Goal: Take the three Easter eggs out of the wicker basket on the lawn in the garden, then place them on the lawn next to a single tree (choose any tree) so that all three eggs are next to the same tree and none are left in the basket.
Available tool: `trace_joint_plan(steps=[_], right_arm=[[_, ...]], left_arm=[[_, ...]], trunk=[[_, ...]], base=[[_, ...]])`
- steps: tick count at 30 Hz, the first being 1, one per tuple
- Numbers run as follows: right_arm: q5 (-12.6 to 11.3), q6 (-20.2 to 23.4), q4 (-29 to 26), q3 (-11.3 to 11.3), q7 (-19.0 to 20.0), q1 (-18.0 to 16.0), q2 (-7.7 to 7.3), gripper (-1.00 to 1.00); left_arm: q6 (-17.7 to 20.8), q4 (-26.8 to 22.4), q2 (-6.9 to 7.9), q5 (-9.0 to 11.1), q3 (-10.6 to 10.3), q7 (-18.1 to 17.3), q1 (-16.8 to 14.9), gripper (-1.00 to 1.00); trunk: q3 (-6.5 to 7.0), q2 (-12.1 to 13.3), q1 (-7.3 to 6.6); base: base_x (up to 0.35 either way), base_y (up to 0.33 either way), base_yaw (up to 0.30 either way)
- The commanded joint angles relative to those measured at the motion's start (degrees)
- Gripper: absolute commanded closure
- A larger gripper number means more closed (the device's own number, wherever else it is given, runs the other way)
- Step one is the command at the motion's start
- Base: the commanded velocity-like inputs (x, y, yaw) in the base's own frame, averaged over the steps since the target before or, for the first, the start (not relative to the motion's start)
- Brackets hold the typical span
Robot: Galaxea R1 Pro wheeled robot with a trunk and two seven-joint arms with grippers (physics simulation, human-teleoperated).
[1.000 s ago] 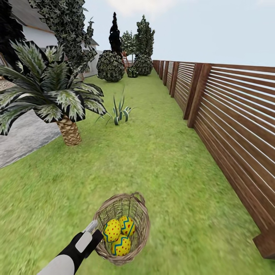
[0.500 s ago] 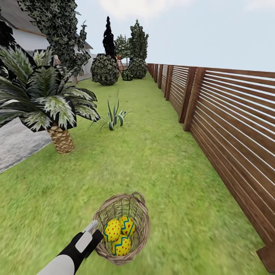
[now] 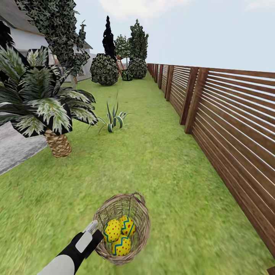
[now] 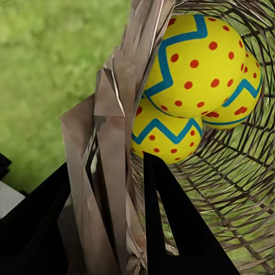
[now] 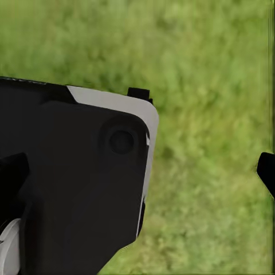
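The left arm point(image 3: 63, 259) has a pale grey forearm shell, a black wrist with a light grey panel and a small silvery tip. Its fingers point(image 4: 172, 229) are flat, black and wedge-shaped. A black housing point(image 5: 74, 177) edged in white carries a round recessed socket.

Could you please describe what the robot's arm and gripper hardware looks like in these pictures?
In the head view, the left arm has a pale grey-white shell, then a black wrist segment bearing a light grey panel, ending in a small silvery tip. The left gripper has flat, matte black fingers with angular edges. The right wrist view shows a black, rounded housing with a white edge and a circular recess.
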Motion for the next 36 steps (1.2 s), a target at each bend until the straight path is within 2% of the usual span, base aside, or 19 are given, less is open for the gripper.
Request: trace_joint_plan(steps=[1,11,14,36], right_arm=[[0.44,-0.45,0.23,-0.48,0.1,-0.1,-0.03,-1.0],[0.52,-0.51,0.03,-0.48,0.1,-0.1,0.06,-1.0],[0.35,-0.5,0.06,-0.48,0.15,-0.1,0.51,-1.0],[0.38,-0.5,0.05,-0.48,0.1,-0.1,0.45,-1.0]], left_arm=[[0.18,-0.21,-0.04,0.84,0.05,0.37,-0.02,1.0],[0.18,-0.21,-0.05,0.84,0.05,0.37,-0.02,1.0],[0.21,-0.29,0.09,0.84,0.05,0.37,-0.02,1.0],[0.35,-0.82,-0.05,0.84,0.05,0.37,-0.02,1.0]], trunk=[[-0.11,-0.12,0.07],[-0.11,-0.12,0.07],[-0.11,-0.12,0.07],[-0.11,-0.12,0.07]], base=[[0.328,-0.095,0.0],[0.328,-0.106,-0.144],[0.328,-0.107,-0.009],[0.328,-0.107,0.0]])
